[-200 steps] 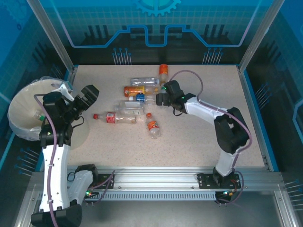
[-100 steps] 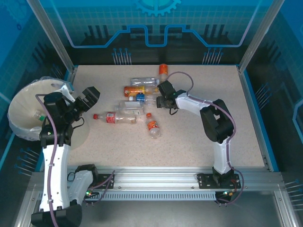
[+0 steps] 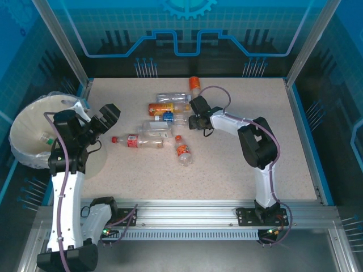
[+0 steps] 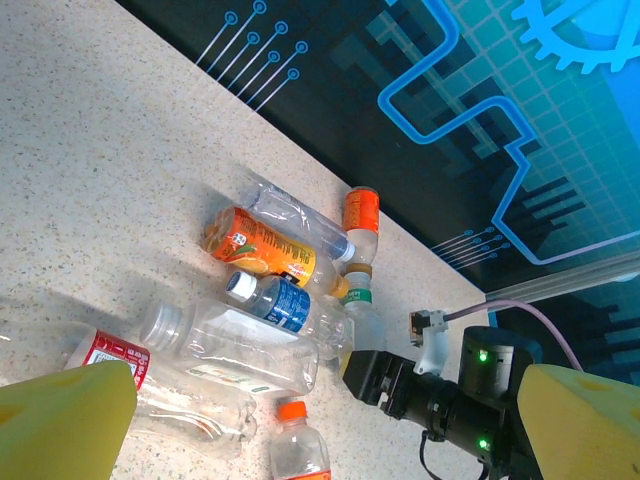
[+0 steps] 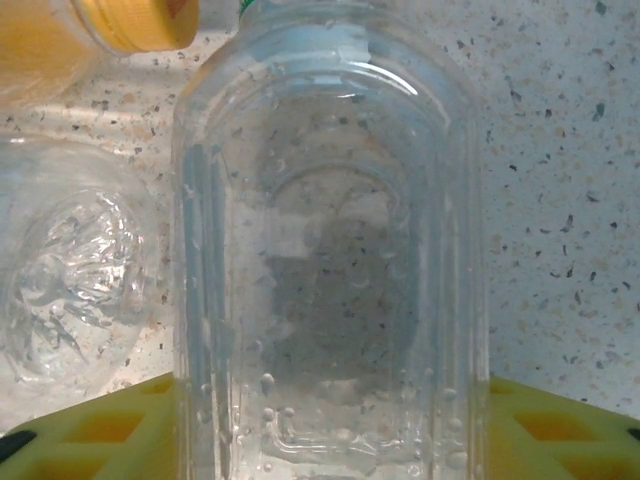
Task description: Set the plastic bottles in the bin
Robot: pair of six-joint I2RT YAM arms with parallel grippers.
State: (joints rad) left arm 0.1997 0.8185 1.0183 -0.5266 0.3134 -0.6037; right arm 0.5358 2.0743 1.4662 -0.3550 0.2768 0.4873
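here the right gripper pinches a clear bottle across its body; it looks light, thin-walled, slippery and crushable

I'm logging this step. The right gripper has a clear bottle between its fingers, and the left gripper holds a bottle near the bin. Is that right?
Not quite. The left gripper holds nothing: the left wrist view shows it wide open and empty. It is near the bin, and the right gripper does have a clear bottle between its fingers.
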